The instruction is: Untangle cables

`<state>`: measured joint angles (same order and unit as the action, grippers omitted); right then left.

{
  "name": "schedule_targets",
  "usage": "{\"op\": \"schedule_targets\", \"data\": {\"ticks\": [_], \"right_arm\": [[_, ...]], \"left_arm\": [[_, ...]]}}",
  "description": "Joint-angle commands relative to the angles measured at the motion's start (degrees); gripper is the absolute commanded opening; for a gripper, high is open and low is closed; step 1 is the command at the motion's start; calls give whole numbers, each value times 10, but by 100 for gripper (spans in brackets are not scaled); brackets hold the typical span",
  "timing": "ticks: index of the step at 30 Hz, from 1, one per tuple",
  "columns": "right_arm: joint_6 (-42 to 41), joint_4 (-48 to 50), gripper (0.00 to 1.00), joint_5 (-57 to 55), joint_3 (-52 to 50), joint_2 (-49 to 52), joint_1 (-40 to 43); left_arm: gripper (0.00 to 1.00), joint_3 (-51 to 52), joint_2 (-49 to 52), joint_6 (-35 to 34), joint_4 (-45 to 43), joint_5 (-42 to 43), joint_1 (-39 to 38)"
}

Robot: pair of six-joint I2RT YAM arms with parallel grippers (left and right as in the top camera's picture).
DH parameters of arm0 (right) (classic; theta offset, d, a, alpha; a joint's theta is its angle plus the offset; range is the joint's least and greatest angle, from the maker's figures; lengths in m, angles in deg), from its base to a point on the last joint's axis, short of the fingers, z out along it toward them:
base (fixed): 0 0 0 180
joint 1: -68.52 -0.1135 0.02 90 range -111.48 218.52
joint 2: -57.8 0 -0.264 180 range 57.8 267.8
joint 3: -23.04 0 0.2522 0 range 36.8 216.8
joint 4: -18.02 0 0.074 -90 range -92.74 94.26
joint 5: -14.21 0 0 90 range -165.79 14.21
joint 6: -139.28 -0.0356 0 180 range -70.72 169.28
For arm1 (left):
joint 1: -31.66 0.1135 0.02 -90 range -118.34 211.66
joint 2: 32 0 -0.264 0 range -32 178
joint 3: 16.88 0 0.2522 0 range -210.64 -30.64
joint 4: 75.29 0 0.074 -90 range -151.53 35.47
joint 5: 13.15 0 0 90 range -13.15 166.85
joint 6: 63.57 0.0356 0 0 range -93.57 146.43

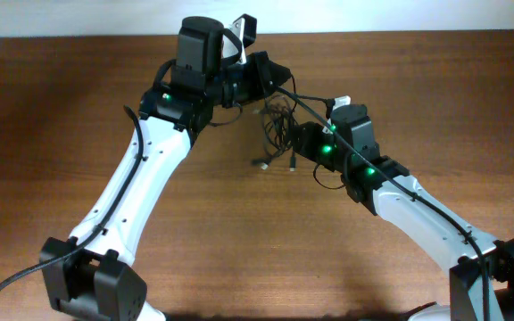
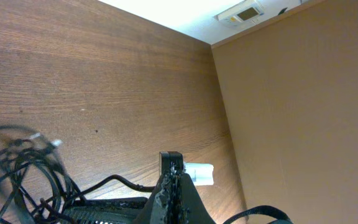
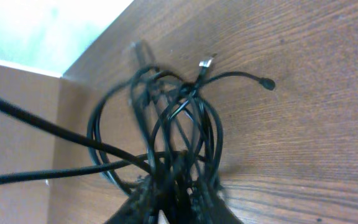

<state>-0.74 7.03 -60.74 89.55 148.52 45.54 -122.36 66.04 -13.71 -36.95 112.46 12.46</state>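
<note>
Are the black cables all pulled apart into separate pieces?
No, the right wrist view shows the cables looped through each other in one knotted bundle.

No readable text, numbers or brands in any view, small white tag (image 2: 199,173) perhaps a label, too small to read

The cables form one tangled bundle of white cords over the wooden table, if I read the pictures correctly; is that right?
Not quite: the cords are black, not white. The overhead view shows the cables as one tangled bundle of black cords over the wooden table, and the right wrist view shows the black cords up close.
</note>
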Motion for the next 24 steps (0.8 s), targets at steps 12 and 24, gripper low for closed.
{"op": "schedule_targets", "data": {"ticks": [12,24], "right_arm": [[114,-251,4,7,173,-30,-2],[233,-570,4,-46,422,-30,40]], "left_arm": [[0,-6,25,150,94,-141,79],[29,-6,54,433,162,-155,81]]}}
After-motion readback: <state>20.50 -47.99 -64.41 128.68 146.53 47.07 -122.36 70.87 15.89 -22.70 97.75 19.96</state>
